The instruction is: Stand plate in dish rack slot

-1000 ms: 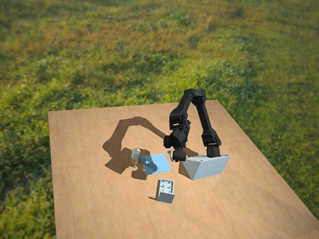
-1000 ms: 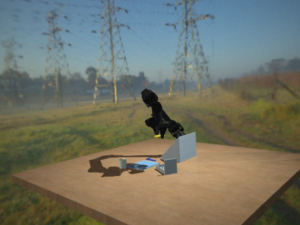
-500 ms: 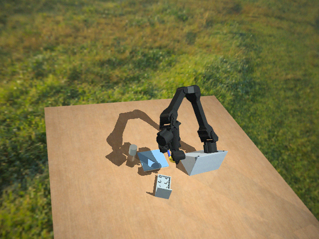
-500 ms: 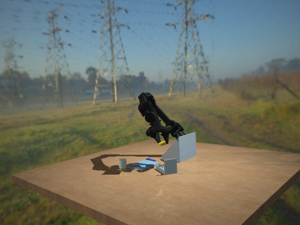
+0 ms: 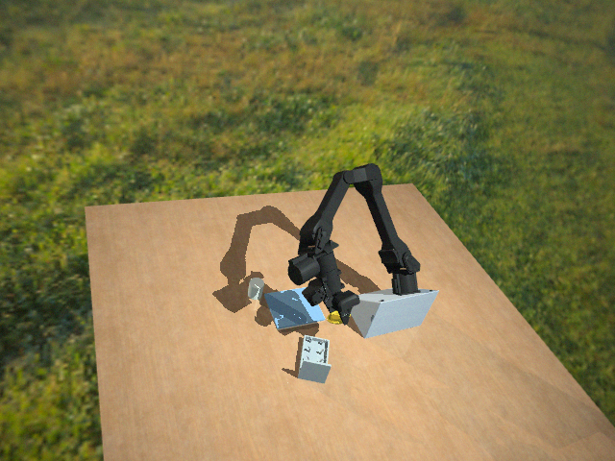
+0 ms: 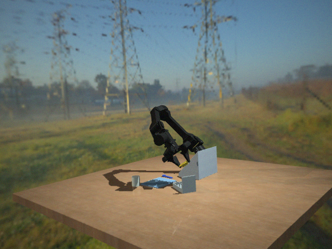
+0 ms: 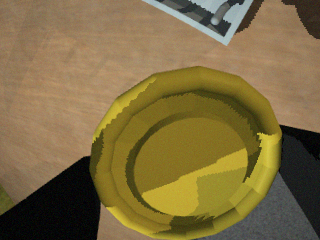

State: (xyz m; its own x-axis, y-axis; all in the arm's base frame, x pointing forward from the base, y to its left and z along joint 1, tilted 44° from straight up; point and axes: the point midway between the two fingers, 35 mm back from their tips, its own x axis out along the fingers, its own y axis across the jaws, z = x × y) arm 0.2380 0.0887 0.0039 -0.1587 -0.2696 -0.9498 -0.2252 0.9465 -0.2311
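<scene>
Item: plate (image 7: pixel 187 160), round, yellow, glossy, with a raised faceted rim and a shallow stepped well; part of the well is lit bright yellow, the rest shaded olive. Condition: held off the table (image 5: pixel 198 397), pinched by the rim between the two dark fingers of the end effector (image 6: pixel 180 160); in the wrist view one finger shows at the plate's lower left edge and the other at its right edge, and the plate's face fills the space between them. In the exterior view the plate appears as a small yellow sliver at the fingertips, tilted, in the air above the table, close beside the grey wedge-shaped base (image 5: pixel 392 312) of the arm. In the top view only a yellow edge (image 5: pixel 334 317) shows beneath the end effector. Item: dish rack (image 5: pixel 313 358), pale grey, box-like with an upright back wall and short curved rails; it stands on the table near the end effector, lower than the held plate and apart from it; in the wrist view it lies beyond the plate's upper rim, with bare table between. Item: blue mat (image 5: pixel 294 308), flat on the table just beside the end effector. Item: grey cup (image 5: pixel 256 288), upright, beyond the mat's far side from the end effector. Item: small blue object (image 6: pixel 167 176) lying at the mat's edge, below the end effector; too small to identify.
</scene>
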